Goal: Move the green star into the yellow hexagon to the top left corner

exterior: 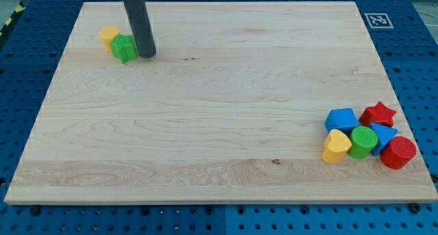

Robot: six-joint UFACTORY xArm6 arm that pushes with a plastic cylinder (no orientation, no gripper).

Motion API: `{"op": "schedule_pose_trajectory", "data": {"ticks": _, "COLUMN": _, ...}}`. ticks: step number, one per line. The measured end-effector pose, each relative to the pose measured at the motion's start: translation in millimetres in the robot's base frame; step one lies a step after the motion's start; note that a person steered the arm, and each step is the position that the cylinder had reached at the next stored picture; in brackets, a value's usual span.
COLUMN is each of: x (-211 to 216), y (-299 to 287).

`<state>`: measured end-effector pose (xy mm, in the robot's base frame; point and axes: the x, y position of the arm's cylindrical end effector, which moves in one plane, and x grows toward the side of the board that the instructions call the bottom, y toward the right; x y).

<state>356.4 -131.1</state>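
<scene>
The green star [124, 48] lies near the board's top left and touches the yellow hexagon [108, 35], which sits just up and to its left. My tip [146, 55] rests on the board right against the star's right side. The dark rod rises from there to the view's top edge.
A cluster sits at the board's bottom right: a blue block [341, 119], a red star [378, 114], a yellow heart [336, 147], a green cylinder [362, 141], a blue triangle [383, 134] and a red cylinder [398, 153]. The wooden board [219, 112] lies on a blue perforated table.
</scene>
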Motion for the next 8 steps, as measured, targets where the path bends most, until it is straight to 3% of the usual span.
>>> {"op": "schedule_pose_trajectory", "data": {"ticks": 1, "x": 17, "y": 13}}
{"op": "schedule_pose_trajectory", "data": {"ticks": 3, "x": 17, "y": -24}}
{"op": "schedule_pose_trajectory", "data": {"ticks": 5, "x": -12, "y": -46}}
{"op": "schedule_pose_trajectory", "data": {"ticks": 8, "x": -2, "y": -79}}
